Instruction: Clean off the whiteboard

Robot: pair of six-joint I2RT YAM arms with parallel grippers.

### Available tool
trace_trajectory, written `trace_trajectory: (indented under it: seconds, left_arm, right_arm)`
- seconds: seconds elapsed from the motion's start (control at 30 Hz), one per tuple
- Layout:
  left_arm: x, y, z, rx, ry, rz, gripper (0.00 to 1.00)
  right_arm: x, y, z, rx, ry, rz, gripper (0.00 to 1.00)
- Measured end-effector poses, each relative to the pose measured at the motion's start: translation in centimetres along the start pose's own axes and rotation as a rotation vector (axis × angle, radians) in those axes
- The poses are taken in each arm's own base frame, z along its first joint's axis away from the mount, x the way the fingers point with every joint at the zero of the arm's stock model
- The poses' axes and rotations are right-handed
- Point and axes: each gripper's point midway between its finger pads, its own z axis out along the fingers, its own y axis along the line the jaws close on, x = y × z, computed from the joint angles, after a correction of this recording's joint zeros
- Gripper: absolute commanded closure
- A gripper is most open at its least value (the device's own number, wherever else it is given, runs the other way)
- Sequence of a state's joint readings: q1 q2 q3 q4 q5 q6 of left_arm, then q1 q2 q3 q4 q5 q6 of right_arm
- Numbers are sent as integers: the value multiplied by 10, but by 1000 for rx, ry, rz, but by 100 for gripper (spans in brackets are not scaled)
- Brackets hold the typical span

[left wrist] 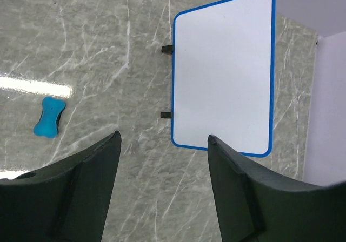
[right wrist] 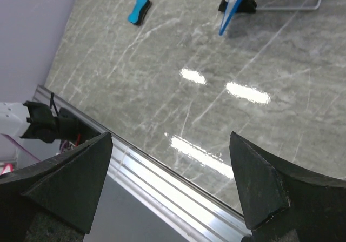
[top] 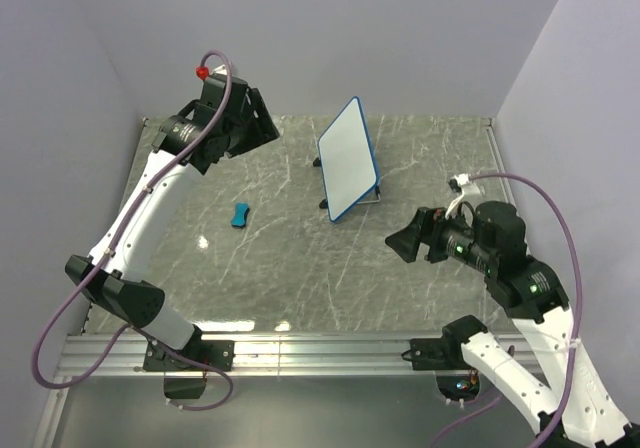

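You see the smooth, round-cornered, blue-rimmed whiteboard [top: 348,160] propped on the glossy veined table [top: 300,278]. Your left gripper [left wrist: 164,139] and right gripper [right wrist: 171,136] both gape empty.

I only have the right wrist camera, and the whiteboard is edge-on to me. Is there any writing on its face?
Observer: None that I can see. In the left wrist view the whiteboard face looks blank white.
Operator: Is the left gripper holding anything?
Observer: No, the left gripper is open with nothing between its fingers.
Operator: Where is it relative to the board?
Observer: In the top view it hovers above the far-left part of the table, left of the board and apart from it.
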State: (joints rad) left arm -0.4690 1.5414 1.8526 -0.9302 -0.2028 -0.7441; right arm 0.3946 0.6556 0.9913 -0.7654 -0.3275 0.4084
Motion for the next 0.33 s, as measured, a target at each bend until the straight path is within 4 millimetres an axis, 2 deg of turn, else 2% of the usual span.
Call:
trace_trajectory:
  seconds: [0.1,0.23,0.33]
  left_arm:
    - [-1,-1,0,7,-2,7,27]
    - [-5,-4,1,18,-17,38,26]
    - [-24,-14,-1,34,-68,56,24]
  right_arm:
    - [16,-7,-2,7,13,12,4]
    - [27,-12,-2,11,15,22,4]
    - [28,-14,0,19,26,23,4]
